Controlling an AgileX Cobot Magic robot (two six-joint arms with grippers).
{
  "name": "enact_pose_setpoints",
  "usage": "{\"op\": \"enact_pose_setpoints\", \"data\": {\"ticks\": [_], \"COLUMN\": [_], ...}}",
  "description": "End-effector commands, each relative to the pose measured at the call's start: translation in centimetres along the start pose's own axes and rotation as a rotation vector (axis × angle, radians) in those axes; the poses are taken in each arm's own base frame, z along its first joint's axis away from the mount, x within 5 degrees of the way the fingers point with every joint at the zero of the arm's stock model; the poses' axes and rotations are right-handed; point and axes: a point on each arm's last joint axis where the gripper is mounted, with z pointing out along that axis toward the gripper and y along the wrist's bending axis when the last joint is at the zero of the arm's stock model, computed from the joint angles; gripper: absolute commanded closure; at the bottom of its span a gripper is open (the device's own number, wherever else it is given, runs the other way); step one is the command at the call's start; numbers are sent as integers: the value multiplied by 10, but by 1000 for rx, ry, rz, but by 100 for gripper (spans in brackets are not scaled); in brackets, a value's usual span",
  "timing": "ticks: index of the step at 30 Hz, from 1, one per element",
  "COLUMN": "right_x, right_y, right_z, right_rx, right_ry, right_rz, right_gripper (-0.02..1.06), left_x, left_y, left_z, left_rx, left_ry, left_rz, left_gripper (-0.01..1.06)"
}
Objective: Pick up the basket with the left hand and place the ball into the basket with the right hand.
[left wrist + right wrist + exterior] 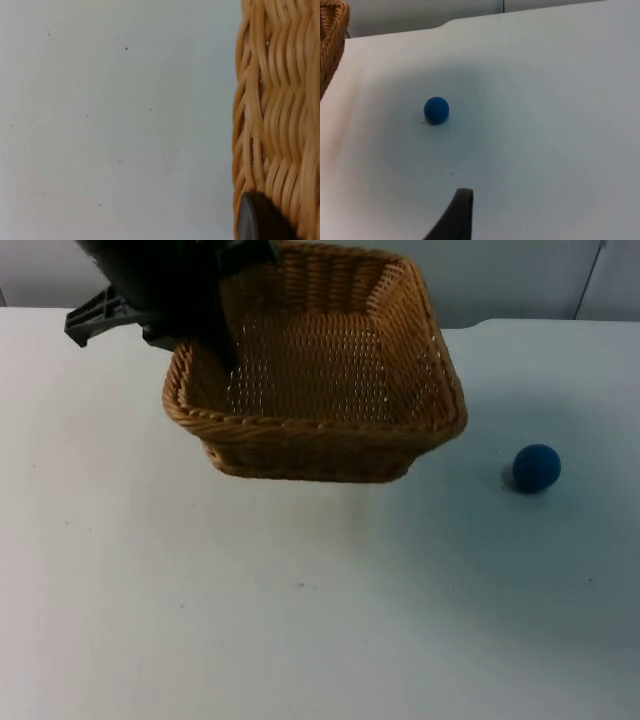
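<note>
Ahead of the right pincer [462,212], well apart, lies the ball [436,110]

The basket [320,380] is held above the desk [300,620] toward its rear, gripped at its left rim by the left gripper [205,335]. The ball [537,467] is located on the desk, to the right of the basket and well apart from it. The right gripper [457,215] is positioned over the desk well apart from the ball.
</note>
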Motion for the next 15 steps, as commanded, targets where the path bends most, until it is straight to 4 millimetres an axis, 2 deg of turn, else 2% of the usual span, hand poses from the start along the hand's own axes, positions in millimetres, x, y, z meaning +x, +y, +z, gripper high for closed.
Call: {"op": "enact_pose_setpoints", "data": {"ticks": [1,8,15], "right_x": [1,1,1], "right_y": [0,0,-1], "right_z": [1,1,1], "right_rx": [2,2,4], "right_ry": [-4,-4,-4], "right_rz": [-6,-6,-6], "right_gripper": [10,10,10], "left_x": [-2,-2,-1], "left_y": [-6,-14,-15], "left_z": [-15,-30,-32], "left_rx": [68,135,143], "left_ry": [-14,-22,-21], "left_rz": [-21,-36,-20], "left_gripper": [105,105,105]}}
